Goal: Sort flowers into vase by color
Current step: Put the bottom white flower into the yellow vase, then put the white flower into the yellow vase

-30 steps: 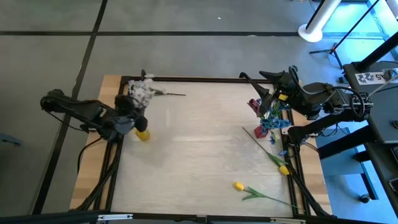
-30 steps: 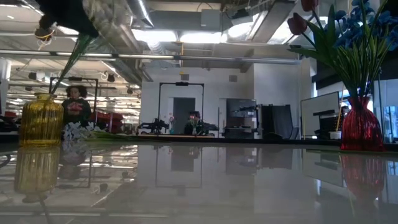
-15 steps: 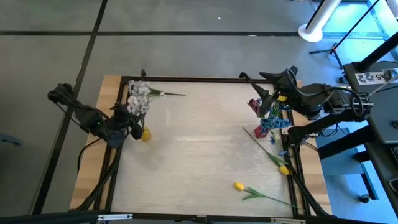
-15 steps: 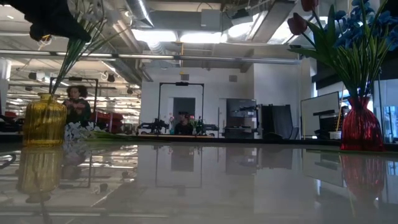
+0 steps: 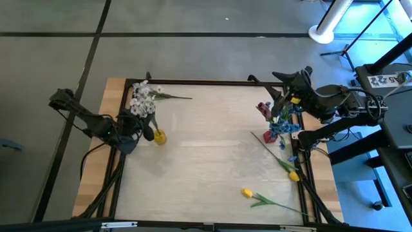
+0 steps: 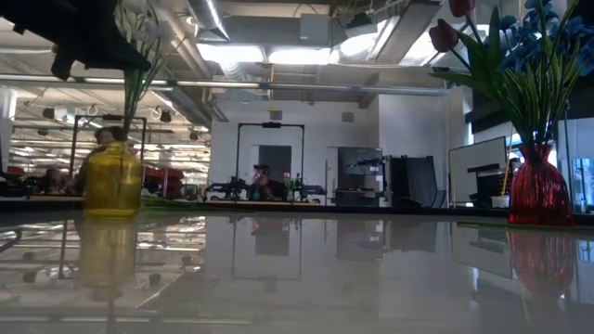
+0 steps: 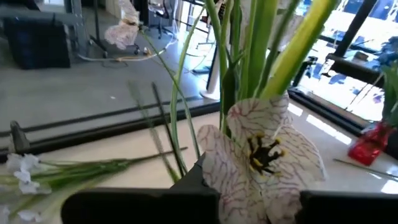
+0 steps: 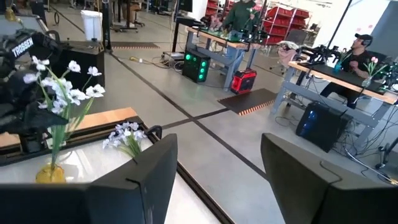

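My left gripper (image 5: 133, 134) is at the table's left side beside the yellow vase (image 5: 159, 136). Its fingers are beside a white blossom (image 7: 261, 149). White flowers (image 5: 142, 100) stand in that vase (image 6: 113, 179) on green stems (image 6: 137, 93). Another white sprig (image 5: 168, 96) lies on the table near the far edge. My right gripper (image 5: 284, 105) is open and hovers over the blue flowers (image 5: 283, 126) and dark red tulips (image 6: 445, 35) in the red vase (image 6: 538, 193). Two yellow tulips (image 5: 246, 192) (image 5: 293, 174) lie on the table. My left gripper has the white blossom (image 7: 249, 186) at its fingers, and the petals lie over the inner edges of both fingers (image 7: 155, 202). I cannot tell whether the fingers press on it. The stems (image 7: 227, 68) run from there into the yellow vase, which stands on the table.
A black frame (image 5: 193, 82) runs round the table top. The middle of the table (image 5: 206, 142) is bare. People and work benches show in the room beyond the far edge (image 6: 264, 186).
The yellow vase has slid along the table toward the right. The white flowers' stems in it have gone from slanting to nearly upright. My left gripper has come down a little.
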Robot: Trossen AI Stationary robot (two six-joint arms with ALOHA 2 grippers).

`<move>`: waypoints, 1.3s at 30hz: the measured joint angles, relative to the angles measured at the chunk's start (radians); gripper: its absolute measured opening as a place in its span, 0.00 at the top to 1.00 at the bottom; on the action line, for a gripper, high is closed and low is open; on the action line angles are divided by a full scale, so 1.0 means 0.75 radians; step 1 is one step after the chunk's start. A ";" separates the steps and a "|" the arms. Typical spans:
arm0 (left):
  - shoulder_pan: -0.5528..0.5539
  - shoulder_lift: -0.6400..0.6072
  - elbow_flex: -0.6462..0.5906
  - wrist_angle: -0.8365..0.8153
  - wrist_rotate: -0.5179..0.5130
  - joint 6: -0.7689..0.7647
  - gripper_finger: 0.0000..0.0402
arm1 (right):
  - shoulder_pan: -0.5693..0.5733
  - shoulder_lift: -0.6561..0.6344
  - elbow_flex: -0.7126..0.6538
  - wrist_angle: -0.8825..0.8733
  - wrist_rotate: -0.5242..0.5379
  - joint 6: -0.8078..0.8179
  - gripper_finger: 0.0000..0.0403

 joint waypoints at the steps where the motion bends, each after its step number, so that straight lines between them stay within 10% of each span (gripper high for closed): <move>1: 0.013 0.000 -0.008 0.039 0.002 0.045 0.98 | 0.000 -0.001 0.000 0.006 0.000 0.000 0.42; 14: 0.165 -0.010 0.082 0.053 0.616 0.401 0.77 | 0.000 -0.002 0.000 0.007 -0.002 0.000 0.42; 25: 0.369 -0.009 0.372 -0.549 1.138 0.316 0.59 | 0.000 -0.001 0.000 0.005 -0.003 0.001 0.42; 39: 0.648 -0.006 0.600 -0.877 1.220 0.123 0.68 | 0.000 0.000 -0.001 0.057 -0.004 -0.004 0.42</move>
